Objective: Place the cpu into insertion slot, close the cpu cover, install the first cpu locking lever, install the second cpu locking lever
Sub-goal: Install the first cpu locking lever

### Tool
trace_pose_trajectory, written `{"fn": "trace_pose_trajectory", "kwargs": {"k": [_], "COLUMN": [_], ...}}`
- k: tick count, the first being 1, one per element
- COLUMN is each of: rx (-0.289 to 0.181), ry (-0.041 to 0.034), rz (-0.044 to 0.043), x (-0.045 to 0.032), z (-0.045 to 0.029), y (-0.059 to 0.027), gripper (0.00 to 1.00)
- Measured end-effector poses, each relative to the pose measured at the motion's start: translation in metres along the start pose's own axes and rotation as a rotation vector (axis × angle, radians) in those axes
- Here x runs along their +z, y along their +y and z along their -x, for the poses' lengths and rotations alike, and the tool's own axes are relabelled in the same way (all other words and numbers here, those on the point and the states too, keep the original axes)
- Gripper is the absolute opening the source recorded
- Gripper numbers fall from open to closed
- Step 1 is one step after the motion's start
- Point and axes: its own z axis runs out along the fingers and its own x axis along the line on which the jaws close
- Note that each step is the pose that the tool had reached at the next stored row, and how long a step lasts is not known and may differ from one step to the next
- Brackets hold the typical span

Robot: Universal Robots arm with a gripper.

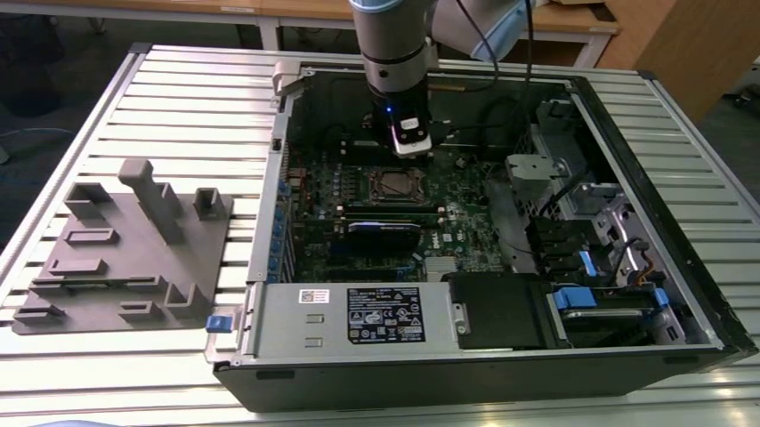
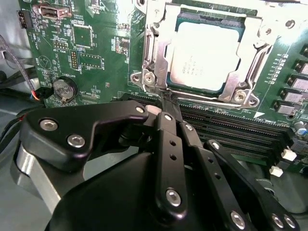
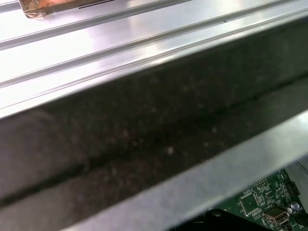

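The cpu (image 2: pixel 206 55) lies flat in the insertion slot (image 2: pixel 166 60) on the green motherboard (image 2: pixel 91 53), with the cpu cover (image 2: pixel 219 89) closed down around its edges, seen in the second wrist view. The end effector (image 2: pixel 166 98) has its black fingers (image 2: pixel 168 139) drawn narrow, tips together on a thin metal lever at the socket's near edge. In the exterior view the arm (image 1: pixel 392 53) stands over the socket (image 1: pixel 397 185) inside the open computer case (image 1: pixel 665 222), which sits on the slatted counter (image 1: pixel 190 98) beside a grey fixture (image 1: pixel 119 249) at the exterior view's left.

Robotics lab: opened computer case (image 1: pixel 475 267) on slatted aluminium table (image 1: pixel 190 89).
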Motion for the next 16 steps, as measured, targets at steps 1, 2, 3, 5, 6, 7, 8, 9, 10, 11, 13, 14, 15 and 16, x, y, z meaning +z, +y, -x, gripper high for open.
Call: {"fn": "trace_pose_trajectory", "kwargs": {"k": [1, 2, 3, 5, 6, 7, 8, 9, 10, 11, 13, 14, 15, 16], "rx": [0.0, 0.0, 0.0, 0.0, 0.0, 0.0, 0.0, 0.0, 0.0, 0.0, 0.001, 0.001, 0.001, 0.001], "ry": [-0.0002, -0.0007, -0.0013, -0.0014, -0.0013, -0.0013, -0.0013, -0.0008, 0.0006, 0.0017, 0.0044, 0.0054, 0.0062, 0.0068], "rz": [0.0001, 0.0001, 0.0019, 0.0011, 0.0007, 0.0007, 0.0007, 0.0006, 0.0001, -0.0006, -0.0016, -0.0022, -0.0026, -0.0028], "x": [0.0003, 0.0007, 0.0016, 0.0017, 0.0017, 0.0017, 0.0017, 0.0012, 0.0002, -0.0012, -0.0047, -0.0062, -0.0079, -0.0094], "z": [-0.0001, -0.0001, -0.0002, -0.0003, -0.0003, -0.0003, -0.0003, -0.0002, 0.0, 0.0003, 0.0009, 0.0012, 0.0015, 0.0018], "y": [0.0, -0.0001, 0.0, -0.0002, -0.0002, -0.0003, -0.0003, -0.0002, 0.0001, 0.0003, 0.001, 0.0013, 0.0016, 0.0018], "gripper": [0.11, 0.11, 0.11, 0.11, 0.11, 0.11, 0.11, 0.11, 0.11, 0.11, 0.11, 0.11, 0.11, 0.11]}}
